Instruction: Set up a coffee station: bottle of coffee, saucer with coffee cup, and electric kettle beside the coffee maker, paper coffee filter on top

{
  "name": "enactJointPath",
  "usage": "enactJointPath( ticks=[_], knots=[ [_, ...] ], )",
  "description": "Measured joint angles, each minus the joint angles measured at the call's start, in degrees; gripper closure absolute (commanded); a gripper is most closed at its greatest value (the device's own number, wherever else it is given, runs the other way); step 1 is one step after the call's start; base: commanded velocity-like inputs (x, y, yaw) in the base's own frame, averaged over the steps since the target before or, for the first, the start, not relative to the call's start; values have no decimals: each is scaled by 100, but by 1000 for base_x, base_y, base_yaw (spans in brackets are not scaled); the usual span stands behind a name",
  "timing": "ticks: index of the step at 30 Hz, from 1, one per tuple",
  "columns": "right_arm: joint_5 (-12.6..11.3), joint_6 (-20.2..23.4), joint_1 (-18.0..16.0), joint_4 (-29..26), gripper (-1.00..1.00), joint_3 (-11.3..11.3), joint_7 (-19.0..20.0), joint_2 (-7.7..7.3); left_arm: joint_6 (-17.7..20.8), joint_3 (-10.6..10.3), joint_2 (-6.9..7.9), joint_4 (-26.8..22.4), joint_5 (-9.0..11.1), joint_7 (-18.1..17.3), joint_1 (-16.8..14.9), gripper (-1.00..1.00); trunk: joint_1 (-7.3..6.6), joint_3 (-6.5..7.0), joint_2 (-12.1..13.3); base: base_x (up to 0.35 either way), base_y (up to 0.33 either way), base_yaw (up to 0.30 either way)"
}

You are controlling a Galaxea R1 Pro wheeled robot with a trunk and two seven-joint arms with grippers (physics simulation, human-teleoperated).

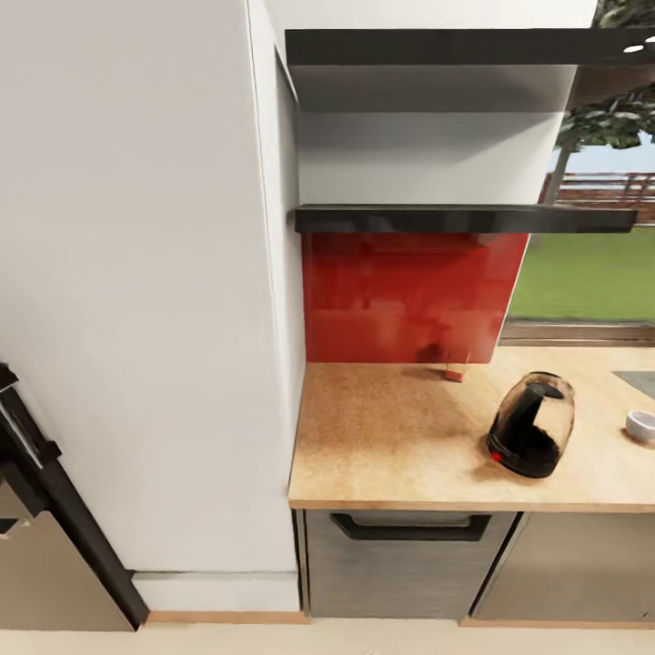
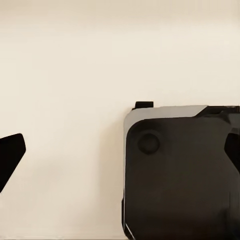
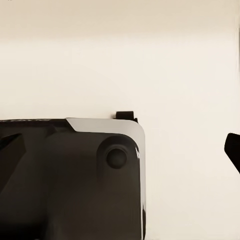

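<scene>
Looking from the head, the kettle (image 1: 532, 426) stands on the countertop (image 1: 391, 437) near a white cup (image 1: 640, 425) at the right edge, under two dark shelves (image 1: 464, 218), while both wrist views show fingertips (image 2: 10, 156) spread wide apart, holding nothing, beside the robot's black base (image 3: 70, 180).

One kettle (image 1: 533, 425), one cup (image 1: 640, 426), one worktop (image 1: 400, 437), two dark wall shelves (image 1: 464, 218), one red splashback panel (image 1: 409, 296).
</scene>
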Motion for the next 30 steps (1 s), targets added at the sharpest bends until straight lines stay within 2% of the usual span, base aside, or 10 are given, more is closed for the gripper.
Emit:
enactJointPath(
  ticks=[3,6,9,14,15,20,25,30],
  knots=[
    [0,0,0,-2,-100,-4,0,1,47,1,58,157,-9,62,54,-100,0,0,0,0,0,-266],
    [-1,0,0,-1,-100,-4,0,0,58,0,195,196,-16,88,220,-100,0,0,0,0,0,-266],
    [0,0,0,0,-100,2,0,4,69,-1,459,205,-18,97,500,-100,0,-1,0,0,0,-266],
    [0,0,0,0,-100,3,0,8,4,-22,794,208,-42,-4,616,-100,0,0,0,0,0,-266],
    [0,0,0,0,-100,3,0,9,-4,-25,824,207,-45,-48,619,-100,0,0,0,0,0,-266],
    [0,0,0,0,-100,4,0,16,-14,-24,885,208,-63,-834,626,-100,0,0,0,0,0,-266],
    [0,0,-1,0,-100,2,0,18,42,-25,1004,214,-23,-947,648,-100,0,0,0,0,0,-208],
    [7,-3,-1,-5,-100,10,8,26,60,-29,1025,217,-15,-955,769,-100,0,0,0,0,0,-24]
  ],
)
